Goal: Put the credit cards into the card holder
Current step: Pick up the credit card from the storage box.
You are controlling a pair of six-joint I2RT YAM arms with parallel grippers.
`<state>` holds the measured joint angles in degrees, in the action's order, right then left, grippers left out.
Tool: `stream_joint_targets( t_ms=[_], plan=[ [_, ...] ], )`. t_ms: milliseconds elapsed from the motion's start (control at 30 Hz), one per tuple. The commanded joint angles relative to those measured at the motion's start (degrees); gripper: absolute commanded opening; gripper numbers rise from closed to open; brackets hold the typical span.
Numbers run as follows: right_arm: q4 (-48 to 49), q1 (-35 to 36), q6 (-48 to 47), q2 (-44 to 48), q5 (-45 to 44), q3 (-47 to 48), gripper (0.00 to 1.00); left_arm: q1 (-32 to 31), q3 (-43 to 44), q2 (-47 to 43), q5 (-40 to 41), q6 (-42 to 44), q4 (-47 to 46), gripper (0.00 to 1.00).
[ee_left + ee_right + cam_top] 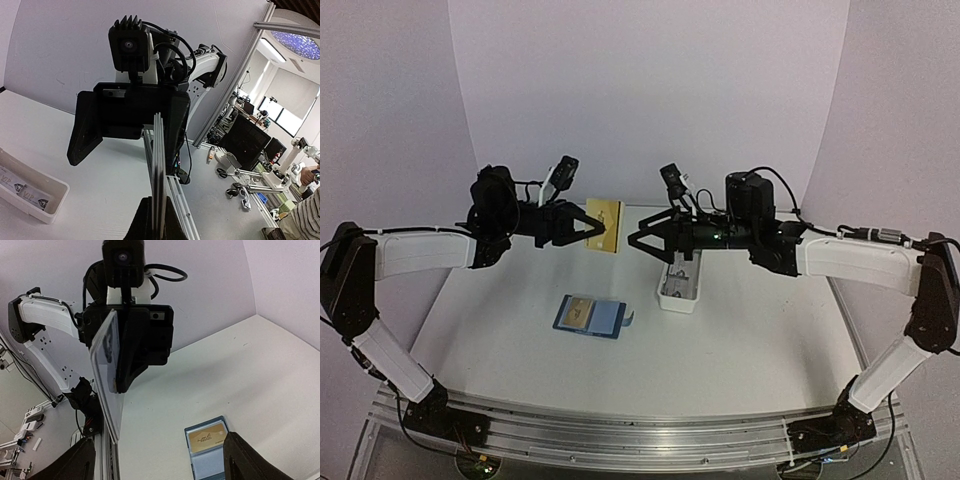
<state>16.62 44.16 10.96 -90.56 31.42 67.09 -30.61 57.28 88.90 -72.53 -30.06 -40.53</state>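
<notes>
Gold credit card (605,226) hangs in mid-air at the centre of the top view, clamped by its left edge in my left end effector (594,229). My right end effector (634,241) stands spread wide just right of it, holding nothing. The card is thin, stiff and glossy. The blue card holder (588,316) lies open on the worktop (750,340) just below, long axis left-right, with a tan card (582,311) in it. My left arm is nearer.

A pale lilac curved backdrop wall (650,90) rises beyond the left gripper (602,229), a flat white tabletop (750,350) lying beneath it. Ahead of it, large bright windows (291,106) and a round ceiling lamp (300,42) show.
</notes>
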Motion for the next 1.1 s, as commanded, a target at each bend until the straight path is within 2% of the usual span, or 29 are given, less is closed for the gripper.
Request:
stream_joint_targets(
  t_ms=[0,100,167,300,333,467,500,533,567,633,667,700,733,833,900,967,1067],
  plan=[
    [7.8,1.1,2.6,0.2,3.9,1.1,0.85,-0.1,0.5,-0.6,0.5,1.4,-1.4,0.0],
    [13.5,1.9,5.6,-1.3,5.8,0.7,0.84,-0.1,0.3,-1.0,1.8,2.0,-0.4,0.0],
    [13.7,2.9,6.4,-3.3,5.4,1.5,0.83,-0.3,0.1,-1.1,2.6,1.7,-0.8,0.0],
    [13.8,4.0,8.0,-5.6,-1.1,2.5,0.79,-0.9,0.1,-1.4,3.2,1.7,-1.0,0.0],
    [13.8,4.0,8.5,-5.9,-2.2,2.7,0.75,-1.0,0.1,-1.4,3.3,1.7,-0.9,0.0],
    [13.9,3.9,9.7,-8.7,-1.2,5.5,0.35,-1.1,-0.6,-1.5,2.4,1.3,-1.2,0.0],
    [13.9,4.0,9.3,-8.6,-1.4,5.2,0.17,-1.0,-0.6,-1.6,2.1,1.0,-1.4,0.0],
    [13.9,4.0,8.8,-8.3,-1.7,4.9,0.03,-1.0,-0.6,-1.7,1.9,0.8,-1.8,0.0],
    [14.0,4.1,8.5,-7.9,-2.5,4.1,0.0,-1.0,-0.6,-1.7,1.6,0.5,-2.2,0.0],
    [13.9,3.9,8.0,-7.3,-3.1,3.5,0.0,-1.0,-0.8,-1.7,1.9,0.1,-2.7,0.0],
    [13.9,4.0,7.9,-7.3,-3.1,3.5,0.0,-0.9,-0.8,-1.8,2.3,0.0,-2.7,0.03],
    [13.9,3.9,8.0,-7.3,-2.9,3.6,0.0,-1.0,-0.9,-1.9,3.1,0.0,-2.6,0.13],
    [13.9,3.9,8.2,-7.3,-2.8,3.5,0.0,-0.9,-0.9,-2.1,3.9,0.1,-2.3,0.17],
    [13.9,3.9,8.1,-6.8,-2.6,2.7,0.0,0.0,-0.3,-2.1,4.5,0.8,-1.3,0.19],
    [13.9,3.5,7.6,-5.7,-2.8,1.5,0.0,1.2,0.3,-2.1,5.2,1.6,1.4,0.18],
    [13.9,3.1,7.4,-4.8,-2.6,0.8,0.0,1.9,0.3,-2.3,4.9,2.1,2.5,0.11],
    [13.8,2.7,7.1,-4.2,-1.9,0.8,0.0,1.9,0.2,-2.6,3.9,2.4,3.0,0.1]
  ],
)
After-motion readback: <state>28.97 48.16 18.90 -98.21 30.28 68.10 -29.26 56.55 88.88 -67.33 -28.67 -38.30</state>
